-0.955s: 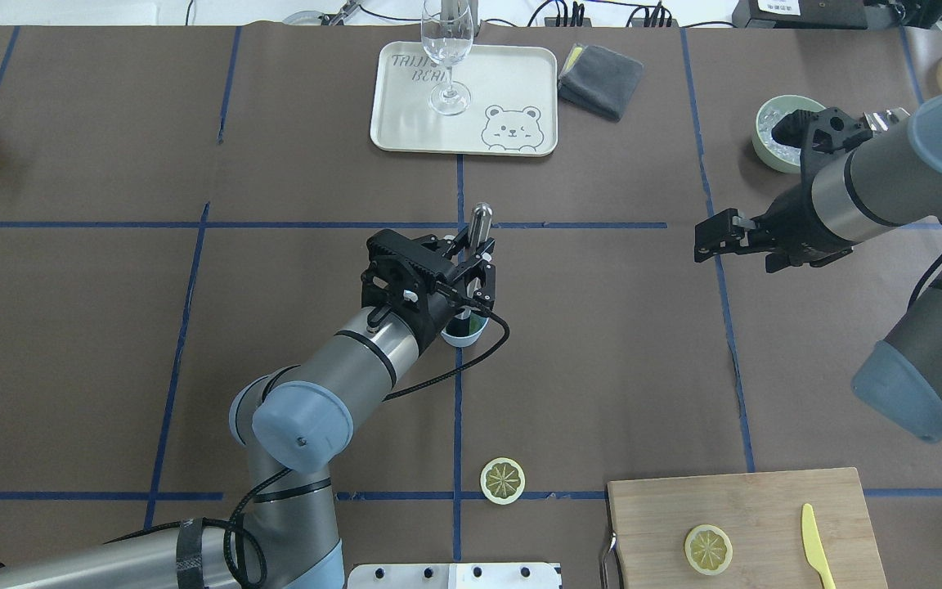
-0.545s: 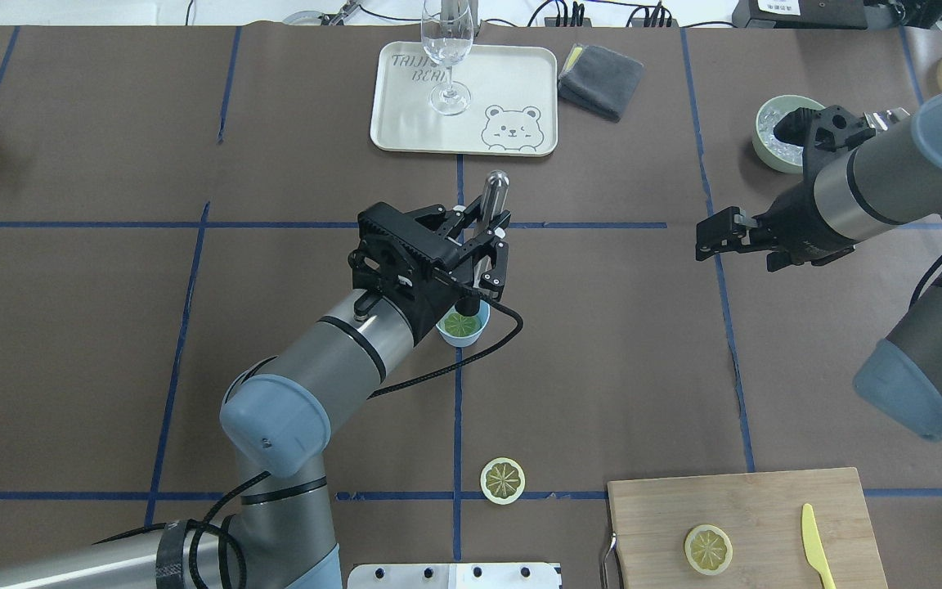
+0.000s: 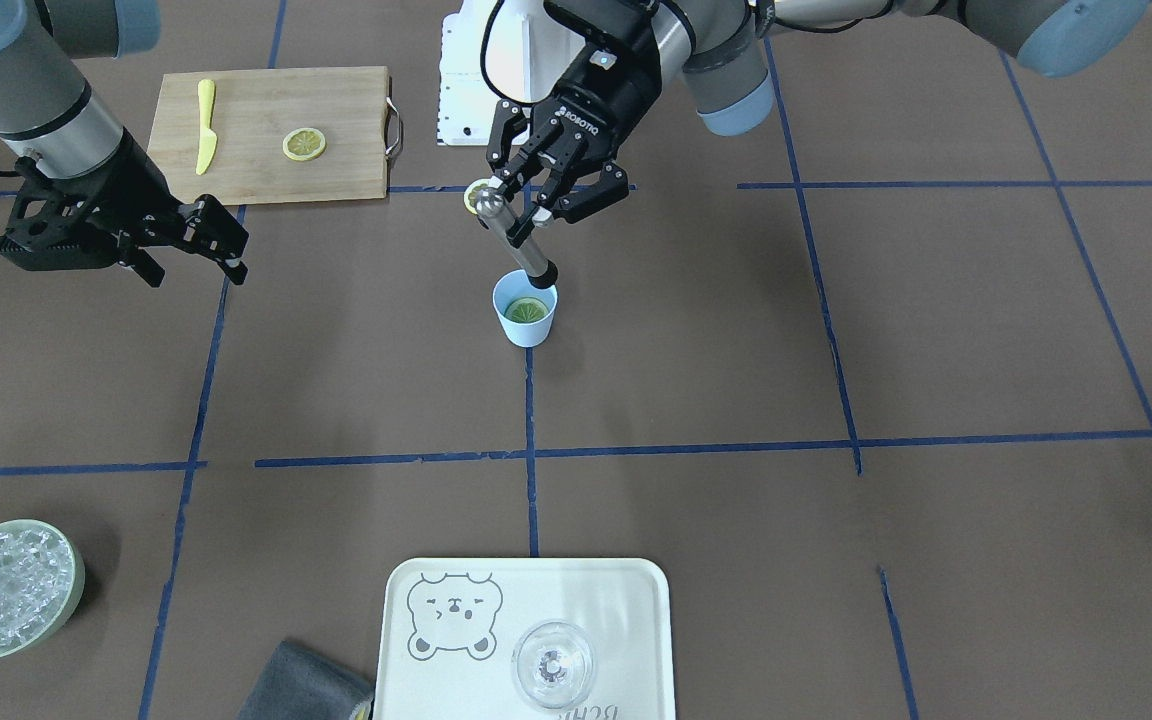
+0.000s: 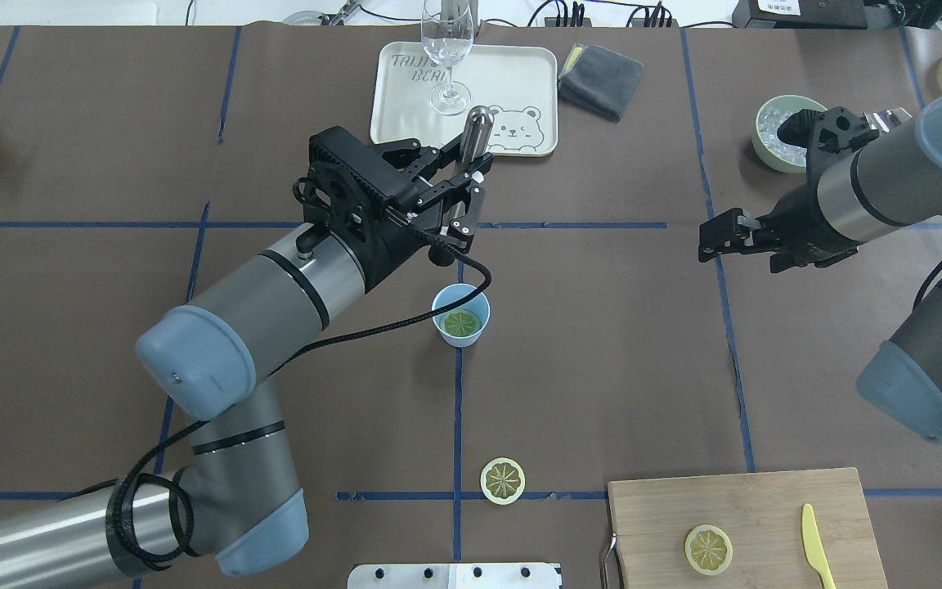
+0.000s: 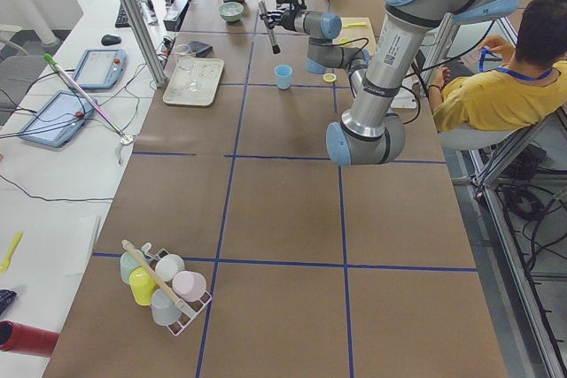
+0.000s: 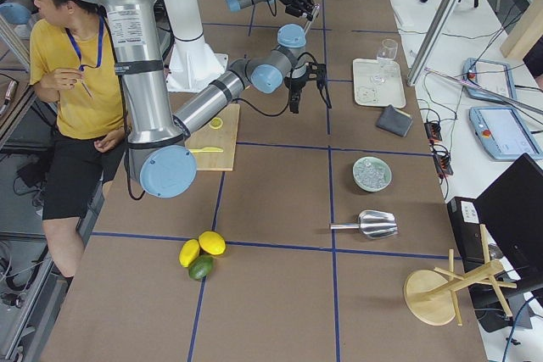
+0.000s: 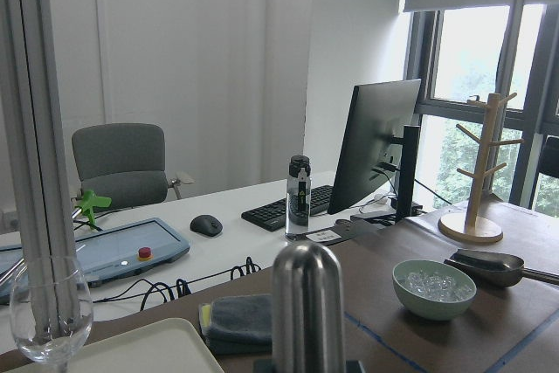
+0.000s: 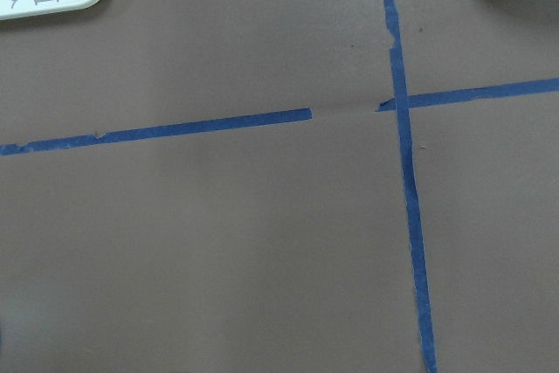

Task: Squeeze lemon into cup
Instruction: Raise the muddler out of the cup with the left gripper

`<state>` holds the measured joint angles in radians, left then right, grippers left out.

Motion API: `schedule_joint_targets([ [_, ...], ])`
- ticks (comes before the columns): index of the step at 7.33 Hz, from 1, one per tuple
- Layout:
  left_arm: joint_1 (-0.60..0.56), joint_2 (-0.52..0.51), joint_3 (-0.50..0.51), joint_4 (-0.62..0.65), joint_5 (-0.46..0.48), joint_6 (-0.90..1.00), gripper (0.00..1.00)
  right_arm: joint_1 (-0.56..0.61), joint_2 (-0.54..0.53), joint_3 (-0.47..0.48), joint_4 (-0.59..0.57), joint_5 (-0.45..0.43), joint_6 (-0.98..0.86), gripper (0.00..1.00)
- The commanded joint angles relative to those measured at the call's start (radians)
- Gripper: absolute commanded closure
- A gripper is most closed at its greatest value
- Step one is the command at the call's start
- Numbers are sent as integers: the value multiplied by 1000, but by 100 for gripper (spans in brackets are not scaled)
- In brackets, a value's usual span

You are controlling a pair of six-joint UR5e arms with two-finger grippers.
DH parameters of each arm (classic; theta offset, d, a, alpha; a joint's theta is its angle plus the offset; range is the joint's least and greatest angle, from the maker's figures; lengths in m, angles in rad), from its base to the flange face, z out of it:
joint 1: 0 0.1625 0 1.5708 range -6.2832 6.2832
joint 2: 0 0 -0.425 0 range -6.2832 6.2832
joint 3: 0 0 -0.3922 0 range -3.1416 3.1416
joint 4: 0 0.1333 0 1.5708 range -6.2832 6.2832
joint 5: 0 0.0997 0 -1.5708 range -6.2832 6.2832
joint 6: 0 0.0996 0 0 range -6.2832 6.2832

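The light-blue cup (image 4: 460,315) stands at the table's middle with a greenish lemon slice (image 4: 462,324) flat inside; it also shows in the front view (image 3: 525,312). My left gripper (image 4: 461,200) is shut on a silver muddler (image 4: 476,135) with a black tip, held tilted above and just behind the cup, clear of it. In the front view the left gripper (image 3: 538,212) holds the muddler (image 3: 518,243) with its tip over the cup's rim. My right gripper (image 4: 715,238) hovers empty and open far to the right.
A second lemon slice (image 4: 503,480) lies on the table near the front. A cutting board (image 4: 745,528) holds another slice (image 4: 708,548) and a yellow knife (image 4: 817,544). A tray (image 4: 512,82) with a wine glass (image 4: 446,49), a grey cloth (image 4: 600,79) and an ice bowl (image 4: 769,131) stand behind.
My left arm has lifted the muddler out of the cup, nearly straight up. The cup and its slice are now uncovered. The right arm barely moved.
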<state>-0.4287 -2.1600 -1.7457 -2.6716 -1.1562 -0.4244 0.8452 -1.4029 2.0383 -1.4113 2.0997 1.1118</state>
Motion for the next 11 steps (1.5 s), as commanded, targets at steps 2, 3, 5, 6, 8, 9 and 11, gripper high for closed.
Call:
schedule_joint_targets([
  [2,-163,123,-18,108,-337,-55,100,0,-8,-1,2,-3,3,0],
  [3,-256,155,-78,332,-567,-98,100,0,-8,0,2,-4,5,0],
  [5,-466,259,-121,548,-962,-99,100,0,-5,-1,2,-4,-1,0],
  [6,-501,351,-121,552,-1038,-102,100,0,-5,-3,2,-6,-3,0],
  [8,-547,544,-136,585,-1036,-372,100,2,-5,-4,2,-7,-3,0],
  [9,-558,543,-118,698,-1030,-428,100,2,-5,-3,2,-6,-3,0],
  [11,-552,542,-65,802,-1030,-433,100,2,-7,-3,2,-7,-3,0],
])
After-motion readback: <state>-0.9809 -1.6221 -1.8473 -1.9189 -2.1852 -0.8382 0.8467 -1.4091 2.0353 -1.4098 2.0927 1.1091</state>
